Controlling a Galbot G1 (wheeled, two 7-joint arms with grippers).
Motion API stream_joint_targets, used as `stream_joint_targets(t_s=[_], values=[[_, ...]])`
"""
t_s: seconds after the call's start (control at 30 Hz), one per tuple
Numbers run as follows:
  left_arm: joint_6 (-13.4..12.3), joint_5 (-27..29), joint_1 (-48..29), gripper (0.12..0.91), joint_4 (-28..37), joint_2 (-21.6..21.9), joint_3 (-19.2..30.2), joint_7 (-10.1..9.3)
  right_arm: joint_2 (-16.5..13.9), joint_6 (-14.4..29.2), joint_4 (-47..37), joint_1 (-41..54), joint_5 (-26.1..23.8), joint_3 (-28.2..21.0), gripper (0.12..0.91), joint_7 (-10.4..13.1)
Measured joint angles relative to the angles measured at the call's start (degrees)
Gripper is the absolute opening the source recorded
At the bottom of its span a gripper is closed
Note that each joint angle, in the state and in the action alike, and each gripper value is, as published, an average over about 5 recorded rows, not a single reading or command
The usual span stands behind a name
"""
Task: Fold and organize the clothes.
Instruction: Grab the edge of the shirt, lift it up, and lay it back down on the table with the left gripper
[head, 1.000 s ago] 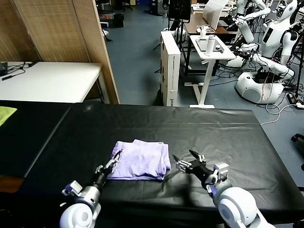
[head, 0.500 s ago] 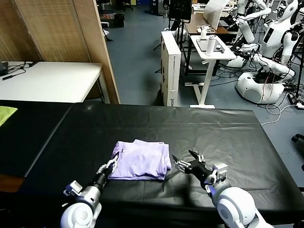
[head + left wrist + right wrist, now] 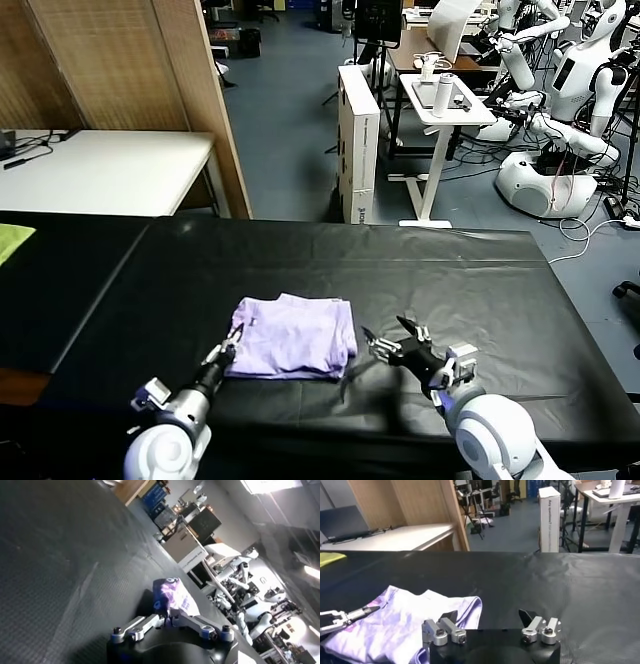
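We see the folded T-shirt (image 3: 294, 338) lower centre on the bench (image 3: 480, 280); left hand (image 3: 228, 348) grasping its edge, right hand (image 3: 392, 340) released beside it.

Both arms end in rounded glossy white wrist housings at the bottom of the head view, each with a black forearm section and small silver-grey brackets bolted on. The left gripper (image 3: 228, 348), lower left, has slim metallic silver fingers (image 3: 131, 628) with dark screws at the pivots on a black base. The right gripper (image 3: 392, 338), lower centre-right, has silver linkages with black screws and short black pointed fingertips (image 3: 526, 616) on a black body.
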Motion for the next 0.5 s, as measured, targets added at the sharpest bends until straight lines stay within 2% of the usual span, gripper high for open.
stream_joint_targets(t_s=[0.2,0.5], values=[[-0.40,2.72,-0.90,0.186,-0.87,4.86,-2.71,-0.01,0.65,0.29,-0.28,-0.24,-0.47,0.10,0.907,-0.05],[-0.98,0.48,0.69,0.186,-0.86,16.88,-9.27,-0.19,1.36,0.57,-1.00,0.03,-0.71,-0.29,0.907,-0.10]])
